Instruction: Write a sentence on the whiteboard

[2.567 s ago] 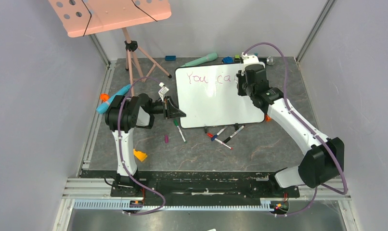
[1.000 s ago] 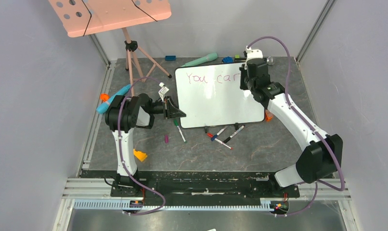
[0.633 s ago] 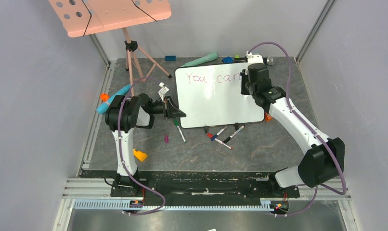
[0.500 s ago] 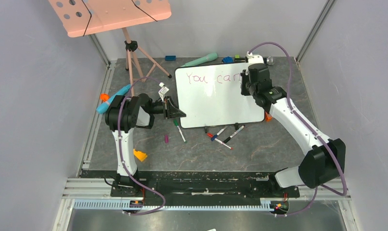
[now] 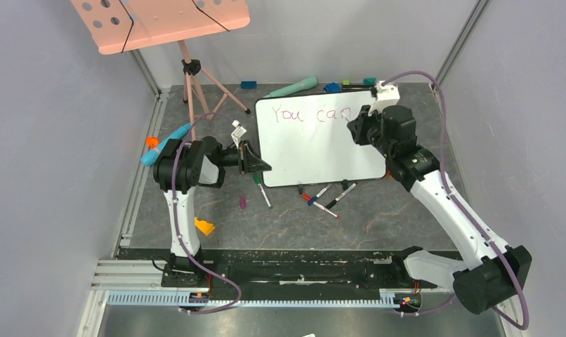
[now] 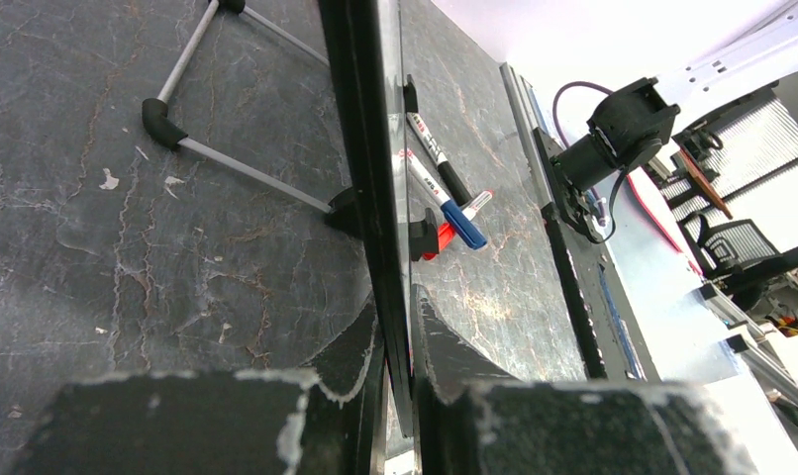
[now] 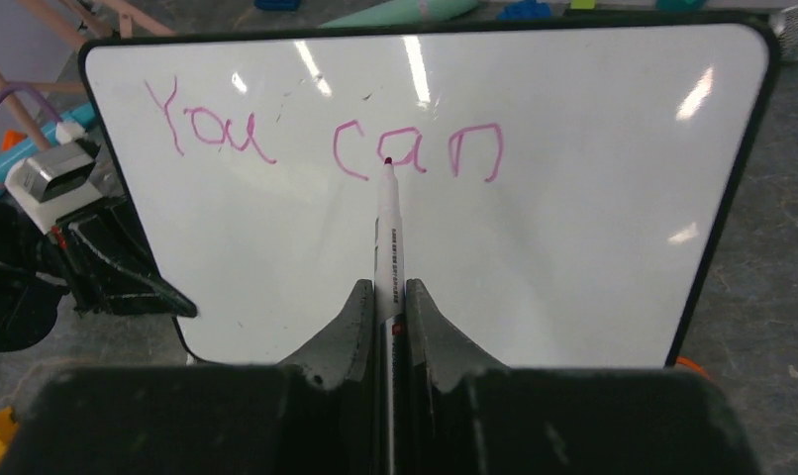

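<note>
1. The whiteboard [image 5: 315, 151] stands propped at a tilt on the dark tabletop [image 5: 378, 217] between the two arms, with its long side running left to right.
2. The sentence [image 7: 326, 139] reads only "You can", in magenta strokes along the board's far edge. The surface below the words is bare white.
3. The left end effector [image 5: 258, 163] is clamped on the board's left edge. In the wrist view its fingers [image 6: 350, 371] press on either side of the thin dark frame.
4. The right end effector [image 7: 386, 302] hangs over the board's right part, closed tight on a white marker [image 7: 386, 233]. The marker's dark red tip points at the "a" of "can". I cannot tell whether the tip touches the surface.
5. Loose markers [image 5: 327, 196] lie on the tabletop just beside the board's near edge.
6. A pink perforated board [image 5: 161, 21] on a tripod stands at the far left.
</note>
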`<state>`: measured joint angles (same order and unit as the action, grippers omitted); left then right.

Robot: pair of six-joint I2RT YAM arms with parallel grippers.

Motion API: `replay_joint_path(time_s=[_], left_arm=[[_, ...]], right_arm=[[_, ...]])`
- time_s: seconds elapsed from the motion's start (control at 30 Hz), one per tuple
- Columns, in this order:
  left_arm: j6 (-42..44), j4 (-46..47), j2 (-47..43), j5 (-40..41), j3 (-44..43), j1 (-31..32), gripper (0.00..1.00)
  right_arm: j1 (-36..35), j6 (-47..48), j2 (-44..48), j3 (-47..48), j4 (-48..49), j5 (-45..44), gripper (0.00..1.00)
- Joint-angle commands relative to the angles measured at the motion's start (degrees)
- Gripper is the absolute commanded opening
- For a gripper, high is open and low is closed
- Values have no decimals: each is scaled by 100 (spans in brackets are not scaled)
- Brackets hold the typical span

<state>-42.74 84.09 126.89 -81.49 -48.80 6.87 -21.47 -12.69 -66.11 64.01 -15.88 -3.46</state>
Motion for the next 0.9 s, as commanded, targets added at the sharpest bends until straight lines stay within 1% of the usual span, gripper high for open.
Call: replay_joint_path(time_s=[0.0,0.1,0.27,0.4,0.63,0.73,0.87], left_arm=[[582,511,-26,116,78,8,2],[755,511,-139,393,292,-27,2],[860,511,-191,662,436,-45,2],[889,511,-197,644,452,-46,2],[601,511,-22,274,136,-33,3],[520,511,11,200,63,-26,4],[538,511,3,202,72,-28,2]], right_arm=[[-625,-94,-127,-413,539,-113,0],[-1274,6,-493,-188,314,-701,0],[-1855,-111,-912,-4,316,-1070,0],[-2259,-155,-1255,175,395,-1192,0],[-2643,-243,-1997,832,429,-1177,0],[-2783,-144,-2318,1184,307,-1398,0],[-2881,-31,-2725,1643,-1,-1755,0]])
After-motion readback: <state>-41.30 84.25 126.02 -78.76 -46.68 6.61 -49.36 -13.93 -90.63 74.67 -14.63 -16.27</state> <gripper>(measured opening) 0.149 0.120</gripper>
